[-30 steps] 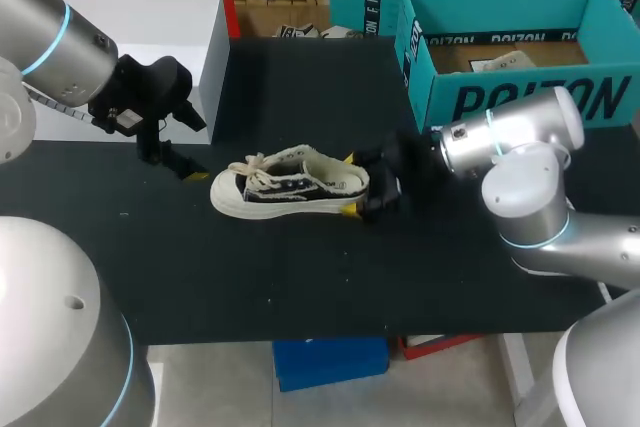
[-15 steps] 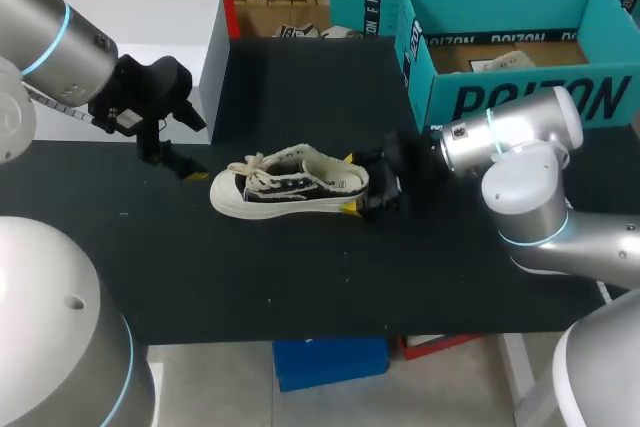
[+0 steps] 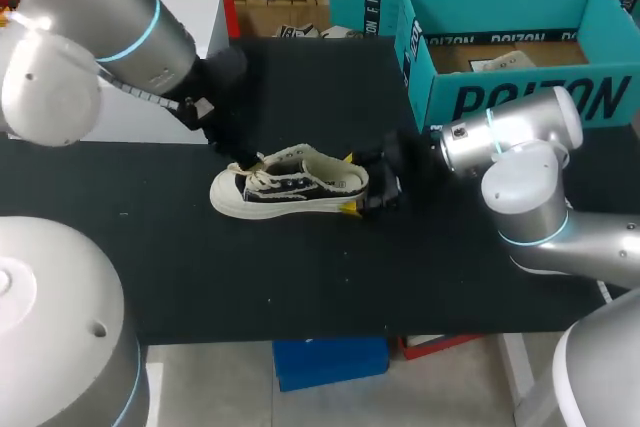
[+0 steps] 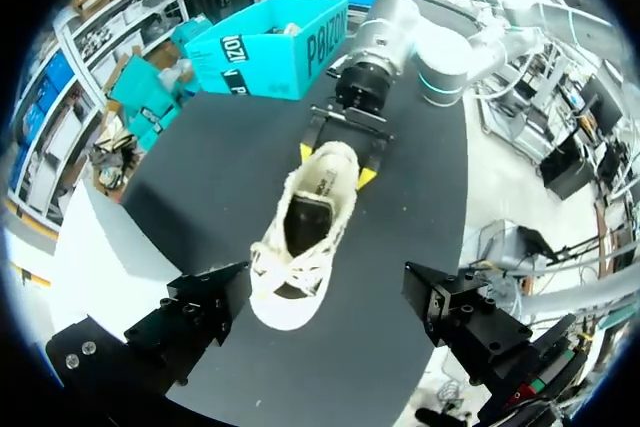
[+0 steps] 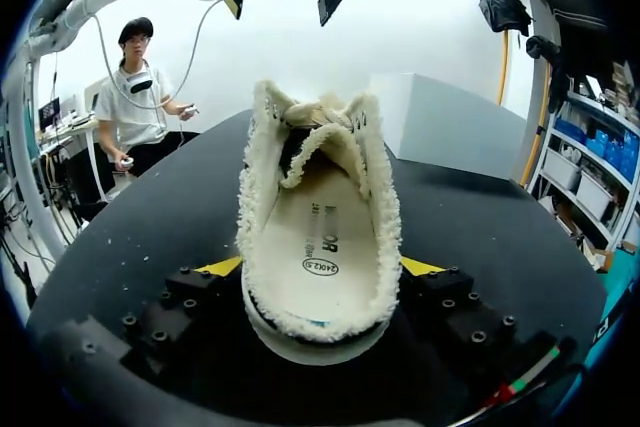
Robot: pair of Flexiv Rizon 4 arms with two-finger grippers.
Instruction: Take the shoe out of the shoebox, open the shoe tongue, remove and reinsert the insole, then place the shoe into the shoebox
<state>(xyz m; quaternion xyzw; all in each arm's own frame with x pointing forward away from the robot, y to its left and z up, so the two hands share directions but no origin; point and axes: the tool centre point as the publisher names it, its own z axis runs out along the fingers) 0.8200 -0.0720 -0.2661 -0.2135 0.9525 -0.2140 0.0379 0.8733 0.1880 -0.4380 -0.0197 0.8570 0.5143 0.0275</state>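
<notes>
Large dark lettering is carried on the shoebox [image 3: 520, 102] wall; small print is stamped on the insole [image 5: 318, 237] of the shoe [image 5: 383, 217].

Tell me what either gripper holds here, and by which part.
The right gripper is shut on the shoe at its heel, one finger on each side. The left gripper hangs open above the toe, holding nothing.

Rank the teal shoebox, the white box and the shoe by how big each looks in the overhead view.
1. teal shoebox: looks largest.
2. white box: nearly as large, but the left arm hides part of it, so the order of these two is uncertain.
3. shoe: clearly smallest.
</notes>
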